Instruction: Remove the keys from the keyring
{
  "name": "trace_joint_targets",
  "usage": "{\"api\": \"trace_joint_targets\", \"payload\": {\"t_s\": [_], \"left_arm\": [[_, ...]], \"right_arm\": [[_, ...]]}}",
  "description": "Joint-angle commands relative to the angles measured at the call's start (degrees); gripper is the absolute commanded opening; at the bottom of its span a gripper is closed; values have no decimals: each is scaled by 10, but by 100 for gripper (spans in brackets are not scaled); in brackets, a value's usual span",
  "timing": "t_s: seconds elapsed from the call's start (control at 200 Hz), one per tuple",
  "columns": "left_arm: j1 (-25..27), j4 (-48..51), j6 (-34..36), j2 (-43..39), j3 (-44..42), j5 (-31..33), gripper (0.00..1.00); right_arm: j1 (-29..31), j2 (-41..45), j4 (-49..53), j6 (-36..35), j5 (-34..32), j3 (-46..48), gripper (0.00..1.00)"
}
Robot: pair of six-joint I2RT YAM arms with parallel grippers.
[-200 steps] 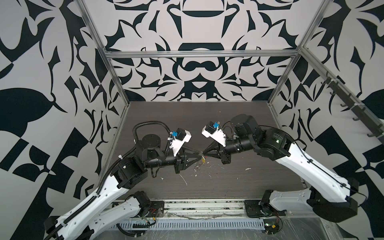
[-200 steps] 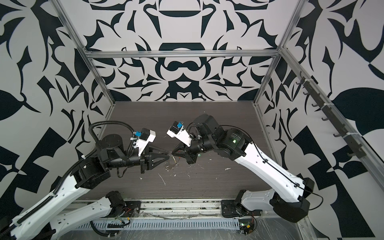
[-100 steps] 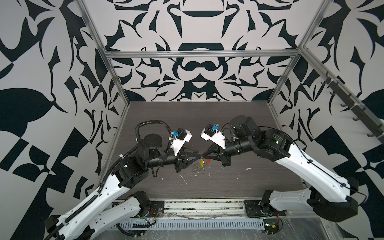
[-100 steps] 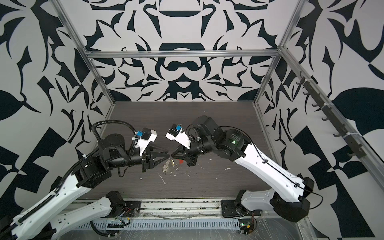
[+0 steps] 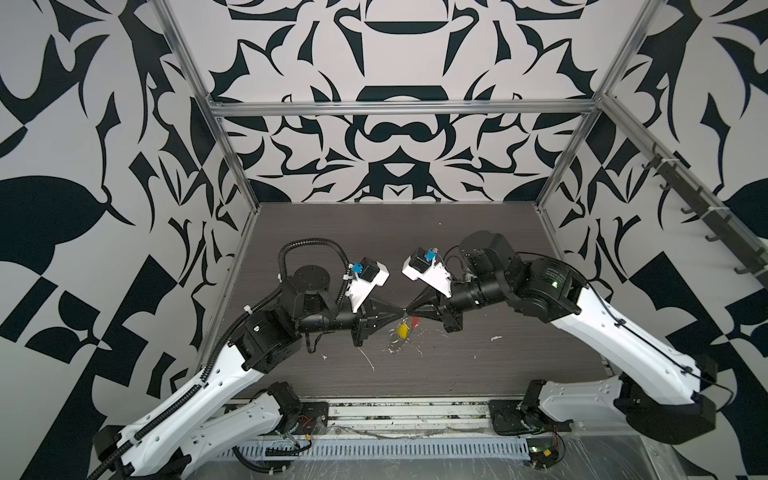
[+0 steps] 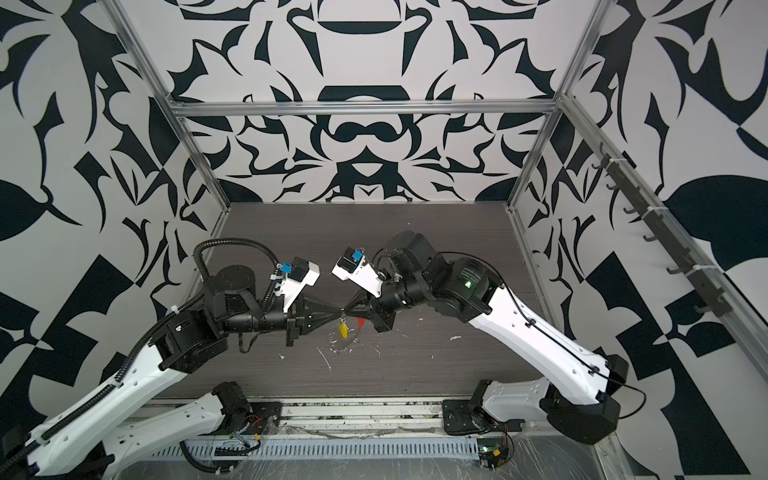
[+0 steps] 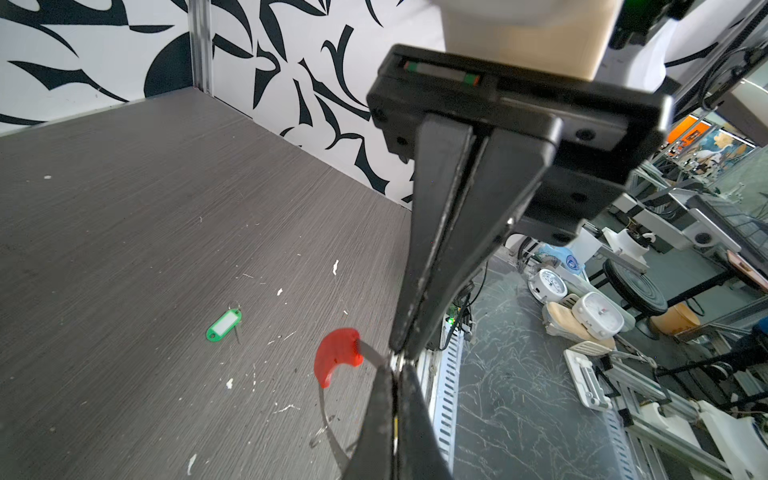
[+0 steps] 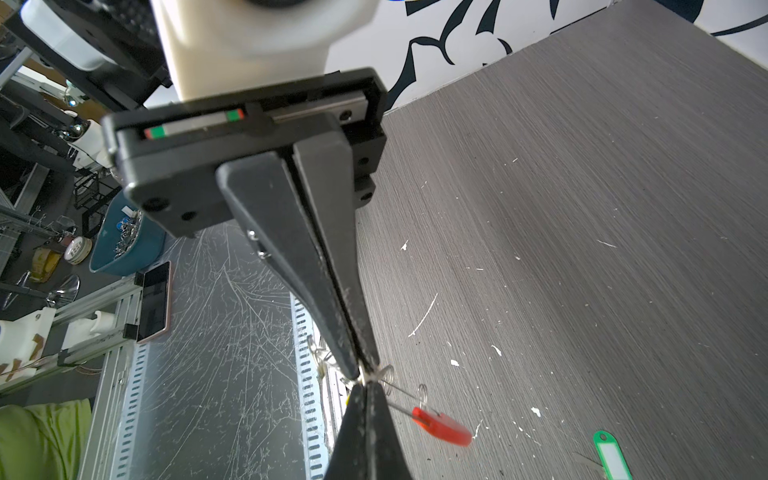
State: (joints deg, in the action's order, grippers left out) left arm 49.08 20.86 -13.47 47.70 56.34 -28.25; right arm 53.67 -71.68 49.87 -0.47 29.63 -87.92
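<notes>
A dark wood-grain tabletop (image 5: 374, 232) sits inside black-and-white patterned walls (image 5: 395, 137). Off the table, past its front edge, a teal tub (image 8: 124, 245) holds a tangle of small metal pieces. The board, dotted with white flecks (image 5: 495, 338), lies bare from the fingertips back to the rear wall. A slotted rail (image 5: 395, 449) runs along the front edge. The left gripper (image 5: 401, 311) and right gripper (image 5: 409, 309) meet tip to tip above the table. Both are pinched fully together on the thin grey keyring (image 7: 372, 354). The red key (image 7: 334, 359) sits on the ring just beside the tips. The yellow key (image 5: 402, 330) dangles just below them. The green key (image 7: 224, 325) tag lies flat on the table, well apart from both grippers.
</notes>
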Motion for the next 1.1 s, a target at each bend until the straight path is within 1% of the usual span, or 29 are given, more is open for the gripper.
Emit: {"api": "trace_joint_targets", "payload": {"t_s": [0.0,0.1,0.265,0.38,0.55,0.655,0.745,0.86,0.955,1.02,1.1], "left_arm": [[-3,-26,-16,-7,9,-1,0],[-3,-53,-27,-19,-5,21,0],[-2,-136,-46,-77,-61,98,0],[-2,-207,-52,-115,-105,135,0],[-1,-308,-59,-131,-155,170,0],[-1,-364,-62,-119,-174,191,0],[-1,-391,-64,-103,-178,209,0],[1,-407,-60,-84,-177,224,0],[8,-410,-50,-74,-178,247,0],[19,-410,-37,-71,-180,268,0],[37,-414,-13,-66,-183,292,0]], "right_arm": [[3,19,-46,1,-10,-6,0],[2,46,-105,19,-30,27,0],[3,127,-234,46,-93,125,24],[2,172,-326,72,-125,201,34],[2,187,-405,106,-130,267,38],[3,183,-438,123,-128,289,39],[2,186,-461,134,-136,306,41],[2,198,-487,145,-161,331,44],[3,212,-513,164,-200,357,47],[2,222,-524,168,-220,373,49],[3,232,-524,161,-230,386,50]]}}
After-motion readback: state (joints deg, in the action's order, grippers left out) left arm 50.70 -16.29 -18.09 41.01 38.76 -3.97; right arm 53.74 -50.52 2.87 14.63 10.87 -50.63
